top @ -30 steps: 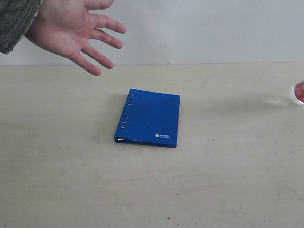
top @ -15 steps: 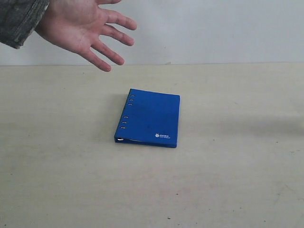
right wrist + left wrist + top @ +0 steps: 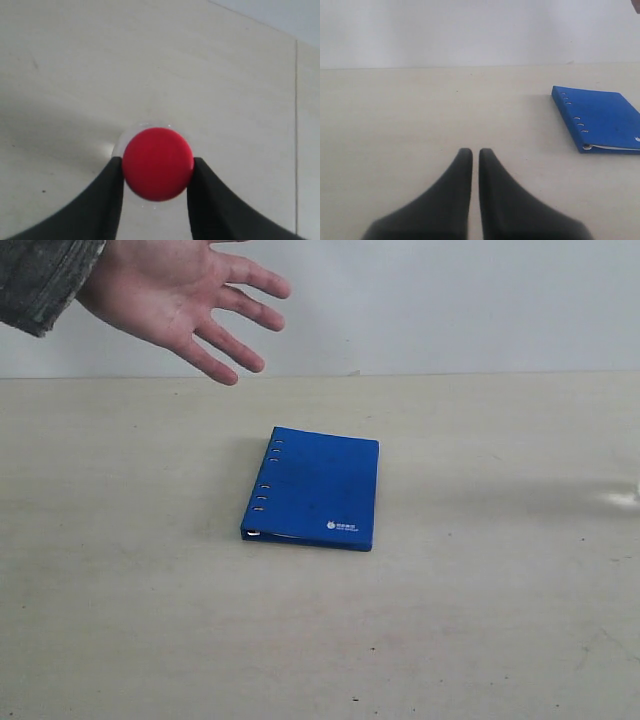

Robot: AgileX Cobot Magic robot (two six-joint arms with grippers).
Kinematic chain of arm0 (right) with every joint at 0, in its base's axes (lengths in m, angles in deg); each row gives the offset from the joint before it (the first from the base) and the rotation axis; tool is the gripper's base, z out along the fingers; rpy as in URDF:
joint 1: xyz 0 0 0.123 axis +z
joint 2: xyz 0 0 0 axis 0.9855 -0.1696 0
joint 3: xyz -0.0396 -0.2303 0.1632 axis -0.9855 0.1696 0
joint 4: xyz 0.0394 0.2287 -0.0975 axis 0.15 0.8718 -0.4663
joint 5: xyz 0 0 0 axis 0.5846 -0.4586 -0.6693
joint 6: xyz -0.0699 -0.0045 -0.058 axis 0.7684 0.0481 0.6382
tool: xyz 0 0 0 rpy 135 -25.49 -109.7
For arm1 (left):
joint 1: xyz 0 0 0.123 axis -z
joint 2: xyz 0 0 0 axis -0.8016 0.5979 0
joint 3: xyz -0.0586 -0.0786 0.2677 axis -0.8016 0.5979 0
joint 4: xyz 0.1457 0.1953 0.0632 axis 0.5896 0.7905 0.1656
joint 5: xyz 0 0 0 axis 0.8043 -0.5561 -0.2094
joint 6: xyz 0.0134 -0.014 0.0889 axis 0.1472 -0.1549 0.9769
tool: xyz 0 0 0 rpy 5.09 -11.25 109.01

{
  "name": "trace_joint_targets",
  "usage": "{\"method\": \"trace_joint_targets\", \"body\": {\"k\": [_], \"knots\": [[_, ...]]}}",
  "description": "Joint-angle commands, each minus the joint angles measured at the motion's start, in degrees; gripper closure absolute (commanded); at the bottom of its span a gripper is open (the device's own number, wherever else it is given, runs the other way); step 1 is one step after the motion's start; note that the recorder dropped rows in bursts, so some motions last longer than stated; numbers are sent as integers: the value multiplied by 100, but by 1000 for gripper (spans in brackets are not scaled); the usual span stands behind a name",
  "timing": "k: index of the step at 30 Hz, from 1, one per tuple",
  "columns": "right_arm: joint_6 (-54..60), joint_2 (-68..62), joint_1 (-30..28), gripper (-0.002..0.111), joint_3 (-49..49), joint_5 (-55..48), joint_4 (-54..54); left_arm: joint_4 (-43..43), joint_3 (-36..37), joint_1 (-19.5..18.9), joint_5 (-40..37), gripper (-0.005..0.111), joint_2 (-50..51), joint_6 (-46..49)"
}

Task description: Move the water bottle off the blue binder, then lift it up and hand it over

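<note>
The blue binder [image 3: 315, 488] lies flat and bare on the table, slots along its left edge; the left wrist view also shows the binder [image 3: 600, 117]. In the right wrist view the water bottle [image 3: 158, 163] is seen from above, its red cap pinched between the two black fingers of my right gripper [image 3: 157, 166], over bare table. The bottle and both grippers are outside the exterior view. My left gripper [image 3: 475, 152] hovers over bare table away from the binder, fingers nearly together, holding nothing.
A person's open hand [image 3: 170, 295] reaches in at the upper left, palm showing, above the table's far edge. The beige table [image 3: 150, 620] spreads around the binder. A bright glint [image 3: 622, 499] and a faint shadow lie at the right edge.
The bottle's edge, visible at the exterior view's right border a second ago, has left that view. The person's hand has shifted slightly right and up.
</note>
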Motion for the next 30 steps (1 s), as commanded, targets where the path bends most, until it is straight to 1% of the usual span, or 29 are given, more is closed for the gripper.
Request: {"method": "trace_joint_targets", "body": {"k": [1,3,5,10,14,30], "knots": [[979,81,-4,108,-13,-50,1202,-53,18,20,57,102,-22,-15],[1498,81,-4,108,-13,-109,1958,-53,18,20,57,102,-22,-15],[1775,81,-4,108,-13,-124,2298,-53,18,20,57,102,-22,-15],[1800,60,-4,108,-13,-149,2308,-53,18,20,57,102,-22,-15],[1778,60,-4,108,-13,-405,2286,-53,18,20,57,102,-22,-15],[1759,-104,-4,108,-13,-397,2208,-53,18,20,57,102,-22,-15]]}}
